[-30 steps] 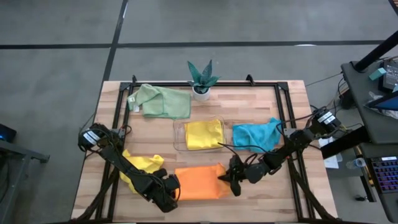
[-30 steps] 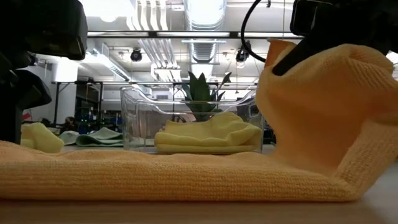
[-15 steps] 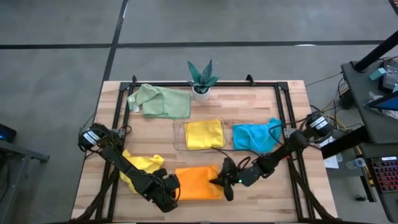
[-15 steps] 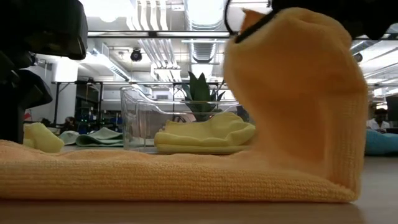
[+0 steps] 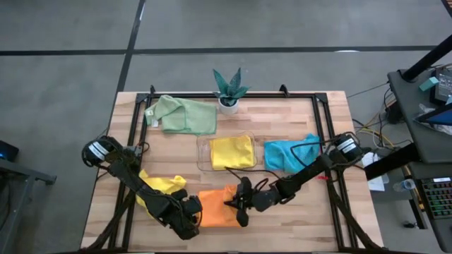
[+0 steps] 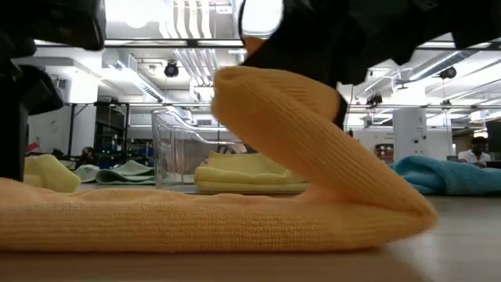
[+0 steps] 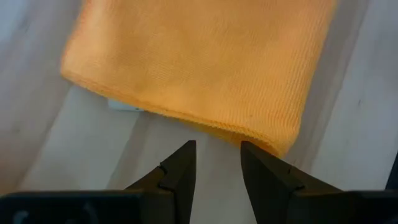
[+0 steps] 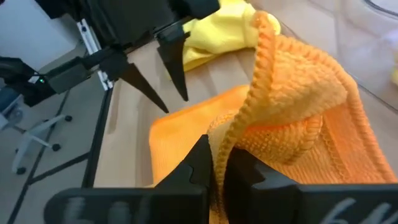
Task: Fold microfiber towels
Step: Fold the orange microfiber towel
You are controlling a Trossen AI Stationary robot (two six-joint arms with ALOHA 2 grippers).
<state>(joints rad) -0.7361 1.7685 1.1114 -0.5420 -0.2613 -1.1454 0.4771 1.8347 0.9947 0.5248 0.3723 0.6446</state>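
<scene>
My right gripper (image 8: 216, 163) pinches the orange towel (image 5: 217, 208)'s edge; I'd lay it flush on the far edge, where my left gripper (image 7: 216, 163) waits empty, jaws apart.

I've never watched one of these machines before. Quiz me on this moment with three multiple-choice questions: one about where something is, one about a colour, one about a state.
1. Where does the folded yellow towel lie?
A. Inside the clear plastic tray
B. Under the potted plant
C. On the floor

2. What colour is the towel that the right gripper is pulling over?
A. Teal-blue
B. Pale green
C. Orange

3. How does the left gripper stand?
A. Clamped on the orange towel
B. Open, holding nothing, just off that towel's edge
C. Gripping the tray

Answers:
1. A: the high view shows yellow cloth within the tray's clear walls.
2. C: the right wrist view shows dark fingers pinching an orange edge.
3. B: the left wrist view shows bare table between its fingers.
</scene>
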